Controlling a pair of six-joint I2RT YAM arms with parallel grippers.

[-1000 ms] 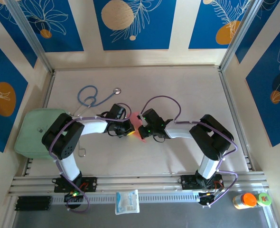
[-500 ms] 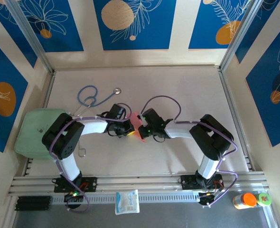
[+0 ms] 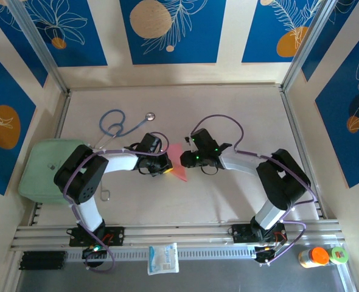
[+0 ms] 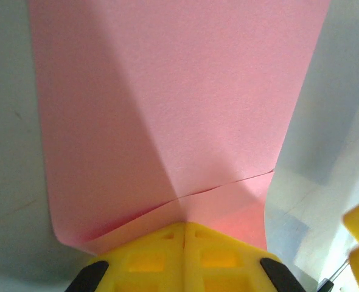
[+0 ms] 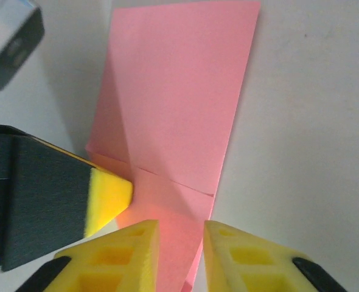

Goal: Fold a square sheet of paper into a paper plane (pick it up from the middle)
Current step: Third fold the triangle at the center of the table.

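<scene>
Left wrist, left tool (image 4: 184,236) pinching paper (image 4: 179,103), right tool (image 5: 181,246) parted

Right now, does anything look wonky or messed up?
A little. The pink paper looks crookedly folded: a slanted crease crosses one end, and a lower layer sticks out along one side instead of lining up. Nothing looks torn or spilled.

Was a pale bench (image 3: 240,109); carried a blue stethoscope (image 3: 120,125), salmon-pink paper (image 3: 179,171) to its right, green pad (image 3: 39,167) to its near left.
</scene>
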